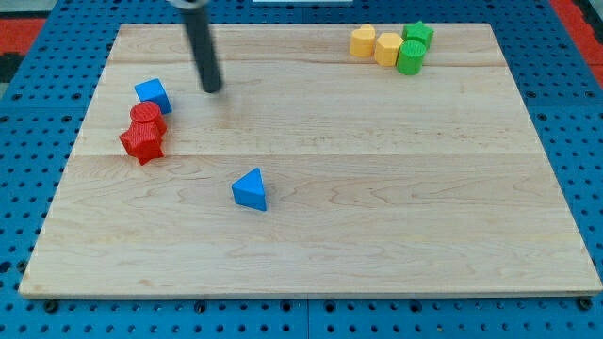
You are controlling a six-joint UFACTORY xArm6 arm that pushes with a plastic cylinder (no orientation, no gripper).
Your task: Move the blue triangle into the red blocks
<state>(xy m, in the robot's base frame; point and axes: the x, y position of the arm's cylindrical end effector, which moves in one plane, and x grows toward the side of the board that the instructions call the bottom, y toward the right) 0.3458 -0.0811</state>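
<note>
Blue triangle (250, 189): prob. light, rigid, slides easily; sloped faces may deflect, so push its right face toward red blocks (144, 132). Tip (213, 88), no jaws, sits well above-left.

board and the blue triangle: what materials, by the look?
Board: looks like light wood, probably maple or beech; visible grain streaks and plank seams, with a smooth satin finish. Blue triangle: probably plastic or painted wood; uniform saturated colour, no grain, matte faces with crisp edges. Can't separate those two from this view.
</note>
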